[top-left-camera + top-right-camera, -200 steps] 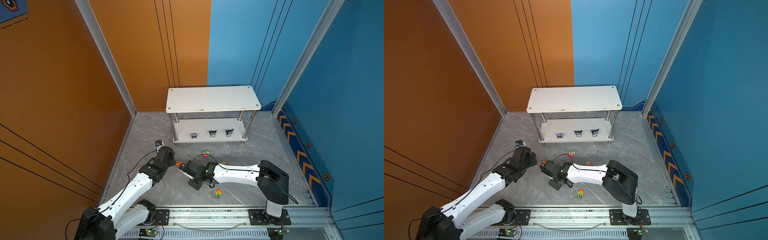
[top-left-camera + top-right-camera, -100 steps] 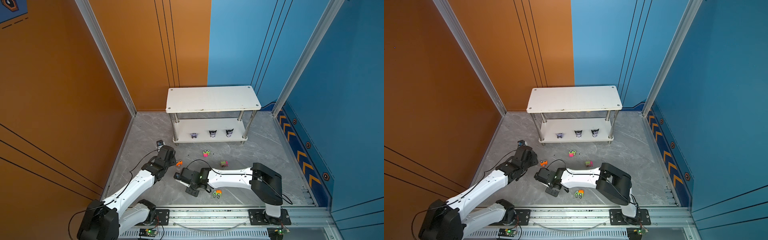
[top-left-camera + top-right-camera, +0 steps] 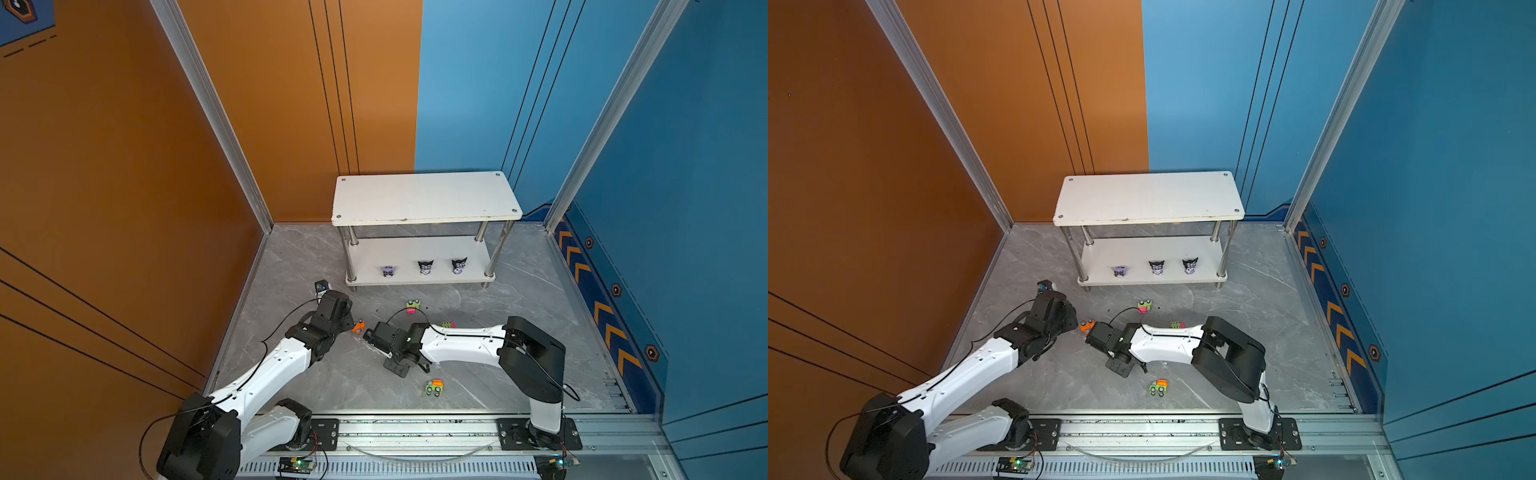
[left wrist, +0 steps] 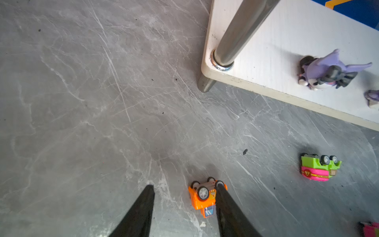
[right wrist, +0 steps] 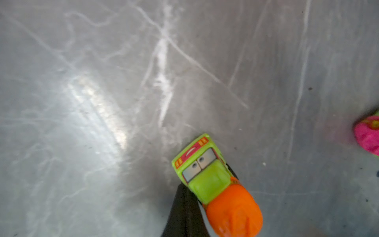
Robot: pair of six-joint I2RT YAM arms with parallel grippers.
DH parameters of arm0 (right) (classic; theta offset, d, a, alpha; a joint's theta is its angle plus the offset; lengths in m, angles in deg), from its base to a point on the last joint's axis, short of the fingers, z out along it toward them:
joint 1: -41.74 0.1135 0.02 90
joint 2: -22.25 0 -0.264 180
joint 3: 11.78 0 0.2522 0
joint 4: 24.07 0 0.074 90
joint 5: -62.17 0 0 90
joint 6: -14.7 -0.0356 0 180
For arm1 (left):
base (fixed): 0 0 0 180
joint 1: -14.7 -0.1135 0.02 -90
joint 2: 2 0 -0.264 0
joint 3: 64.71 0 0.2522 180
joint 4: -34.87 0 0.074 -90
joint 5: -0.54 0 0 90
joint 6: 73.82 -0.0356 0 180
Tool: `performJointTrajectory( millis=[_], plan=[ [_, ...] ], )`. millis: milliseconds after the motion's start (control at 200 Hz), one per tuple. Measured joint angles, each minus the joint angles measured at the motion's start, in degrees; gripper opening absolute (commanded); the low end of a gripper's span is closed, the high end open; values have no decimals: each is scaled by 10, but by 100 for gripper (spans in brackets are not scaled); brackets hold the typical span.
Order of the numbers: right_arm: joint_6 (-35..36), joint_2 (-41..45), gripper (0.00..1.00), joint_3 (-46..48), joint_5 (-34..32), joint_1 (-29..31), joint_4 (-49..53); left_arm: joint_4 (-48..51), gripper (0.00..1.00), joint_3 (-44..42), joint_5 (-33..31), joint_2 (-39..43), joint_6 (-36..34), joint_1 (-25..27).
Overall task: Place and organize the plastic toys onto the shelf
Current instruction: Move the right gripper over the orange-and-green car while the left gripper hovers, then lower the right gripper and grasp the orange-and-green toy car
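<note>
A: Left gripper [image 4: 184, 185], wrist view: jaws half apart, orange car [image 4: 203, 195] tipped over on the floor [image 4: 102, 102], beyond the fingertips [image 4: 225, 205].
B: Right gripper [image 5: 183, 197]?
A: Pinched closed; green-and-orange mixer truck [image 5: 215, 180] just beside it.
B: Top view?
A: Three cat-eared figurines [image 3: 425, 267] line the lower tier of the shelf [image 3: 424, 197].

The left arm [image 3: 266, 374] and right arm [image 3: 461, 343] are clad in white, jointed in black, looped with thin black cables [image 3: 286, 319]; the left gripper [image 4: 184, 184] is black.
</note>
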Motion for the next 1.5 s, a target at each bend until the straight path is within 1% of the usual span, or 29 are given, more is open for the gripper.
performJointTrajectory(
  millis=[145,295,410,521,566,586,601,621,626,631,651,701,751,846,996,1066,1231,1497],
  plan=[
    [-3,10,0,15,-16,-31,0,-6,51,0,3,-3,0,0],
    [-22,13,0,18,-16,-75,3,-14,51,0,5,-8,0,0],
    [-47,13,0,16,1,-111,-1,-23,50,0,7,-22,0,-1],
    [-77,14,1,14,25,-126,-1,-27,51,0,9,-26,0,-3],
    [-92,18,5,15,35,-128,0,-28,51,0,9,-26,0,-3],
    [-101,22,8,16,38,-128,-1,-29,51,0,9,-26,0,-3],
    [-105,25,12,17,42,-128,-1,-29,51,0,9,-26,0,-3],
    [-115,31,20,19,45,-128,-1,-29,51,0,9,-26,0,-3],
    [-116,33,20,19,45,-128,-1,-29,51,0,9,-26,0,-3],
    [-117,34,23,20,46,-128,-1,-29,51,0,9,-26,0,-3],
    [-130,43,29,24,48,-128,-1,-29,53,0,8,-25,0,-3],
    [-150,65,39,31,52,-127,-1,-29,55,0,6,-23,0,-3],
    [-174,87,45,36,56,-124,-1,-29,56,0,3,-17,1,-3],
    [-218,114,50,37,61,-113,-2,-30,58,0,-7,-1,2,-3],
    [-263,107,52,37,90,-96,-9,-31,60,0,-19,26,2,-4],
    [-275,90,54,36,106,-93,-11,-30,61,0,-23,33,2,-6],
    [-291,52,55,30,123,-93,-11,-30,62,0,-26,35,2,-7],
    [-295,20,44,-15,119,-94,-16,-31,63,-2,-26,34,2,-9]
  ],
)
